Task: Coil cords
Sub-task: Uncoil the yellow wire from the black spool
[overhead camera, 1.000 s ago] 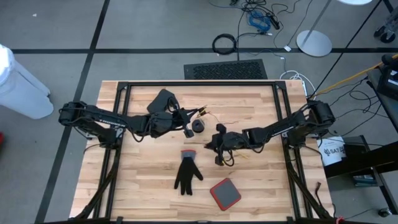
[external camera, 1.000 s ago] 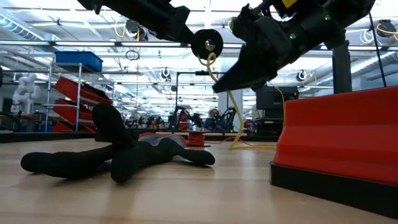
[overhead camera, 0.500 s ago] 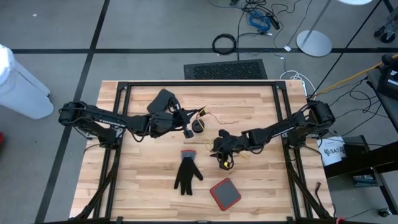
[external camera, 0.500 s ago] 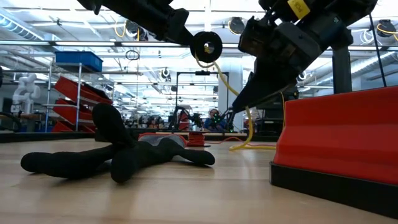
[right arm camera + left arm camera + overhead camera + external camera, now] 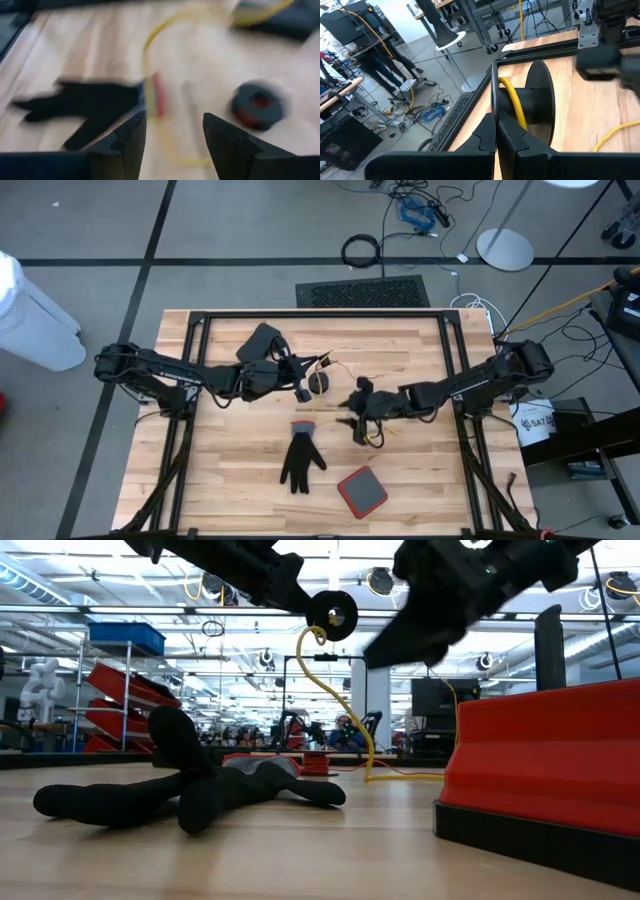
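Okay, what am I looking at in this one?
Two arms are coiling a yellow cord over a wooden table. The left gripper, jaws shut, holds a black spool in the air with cord wound on it. The right gripper, jaws open, hovers near the slack. A black glove lies nearby.

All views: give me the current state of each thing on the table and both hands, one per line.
Left hand: shut on the black spool, held above the table.
Black spool: lifted, yellow cord wound on its hub.
Yellow cord: hangs from the spool, trailing onto the table.
Right hand: open, empty, above the table.
Black glove: lying flat.
Red pad: lying flat, untouched.
Small puck: resting on the table.
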Action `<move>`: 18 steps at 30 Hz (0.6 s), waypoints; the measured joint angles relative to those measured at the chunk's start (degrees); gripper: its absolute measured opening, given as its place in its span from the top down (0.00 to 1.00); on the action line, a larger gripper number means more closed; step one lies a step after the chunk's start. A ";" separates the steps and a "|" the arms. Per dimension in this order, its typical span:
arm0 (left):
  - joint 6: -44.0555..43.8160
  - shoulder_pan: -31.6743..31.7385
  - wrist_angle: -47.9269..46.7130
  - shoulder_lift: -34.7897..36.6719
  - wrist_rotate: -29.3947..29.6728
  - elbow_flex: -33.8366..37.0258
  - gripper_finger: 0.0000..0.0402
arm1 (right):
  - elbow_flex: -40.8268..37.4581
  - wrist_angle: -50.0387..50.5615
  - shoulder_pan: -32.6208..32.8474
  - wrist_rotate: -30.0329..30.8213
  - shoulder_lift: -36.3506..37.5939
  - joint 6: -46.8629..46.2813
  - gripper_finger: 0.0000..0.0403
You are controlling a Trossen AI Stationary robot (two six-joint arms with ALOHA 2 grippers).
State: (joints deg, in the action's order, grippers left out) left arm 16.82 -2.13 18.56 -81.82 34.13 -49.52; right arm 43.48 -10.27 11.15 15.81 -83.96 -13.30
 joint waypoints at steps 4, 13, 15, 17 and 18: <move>-0.04 0.02 0.07 0.00 0.00 0.00 1.00 | 0.00 -8.99 -0.81 3.74 0.17 3.37 0.55; -0.07 -0.18 0.19 0.00 -0.57 0.00 1.00 | 0.07 -19.24 -6.89 3.69 -3.14 2.68 0.57; -0.11 -0.18 0.24 0.00 -0.88 0.00 1.00 | 0.07 -20.25 -7.88 3.64 -4.21 2.19 0.57; -0.20 -0.18 0.40 0.00 -0.91 0.00 1.00 | 0.04 -21.74 -8.68 3.65 -5.44 2.08 0.57; -0.24 -0.18 0.40 0.00 -0.92 0.00 1.00 | 0.07 -22.66 -8.97 3.59 -6.07 2.00 0.57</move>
State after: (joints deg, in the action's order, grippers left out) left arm 16.58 -2.31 18.96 -81.82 33.21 -49.52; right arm 43.55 -32.94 2.18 19.41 -90.03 -11.31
